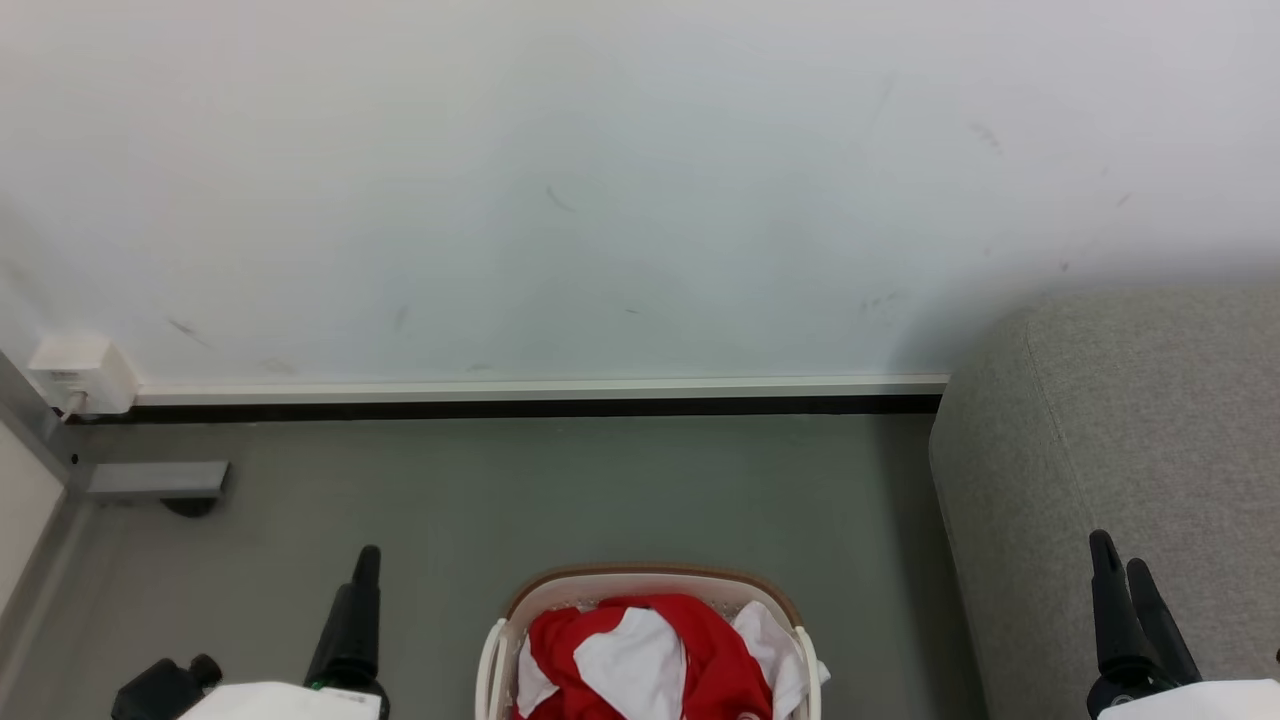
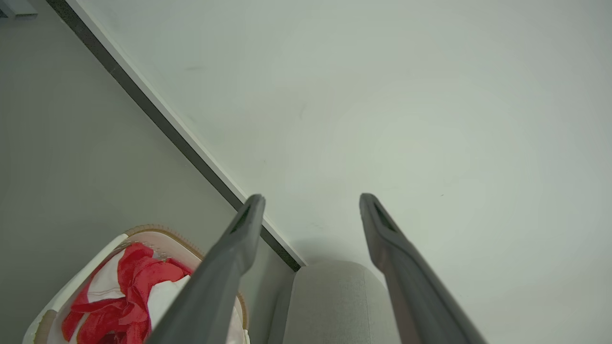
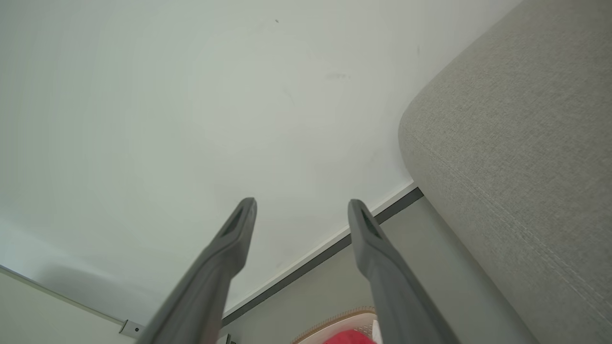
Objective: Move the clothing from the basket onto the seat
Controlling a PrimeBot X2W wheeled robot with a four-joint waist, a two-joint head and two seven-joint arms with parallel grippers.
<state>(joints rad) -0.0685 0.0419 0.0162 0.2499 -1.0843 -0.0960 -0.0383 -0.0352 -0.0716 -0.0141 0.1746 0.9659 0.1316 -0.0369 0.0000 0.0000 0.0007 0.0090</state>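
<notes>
Red-and-white clothing [image 1: 700,640] heaped in basket [image 1: 650,576] | likely soft, light, floppy: pinch a raised top fold | left pincer [image 2: 311,197], right pincer [image 3: 301,201] spread, empty

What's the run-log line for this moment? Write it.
phase: pick not begun | left gripper: open, empty | right gripper: open, empty | clothing: in basket | seat: right of basket

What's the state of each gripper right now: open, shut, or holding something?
Left gripper: open, holding nothing.
Right gripper: open, holding nothing.
</notes>
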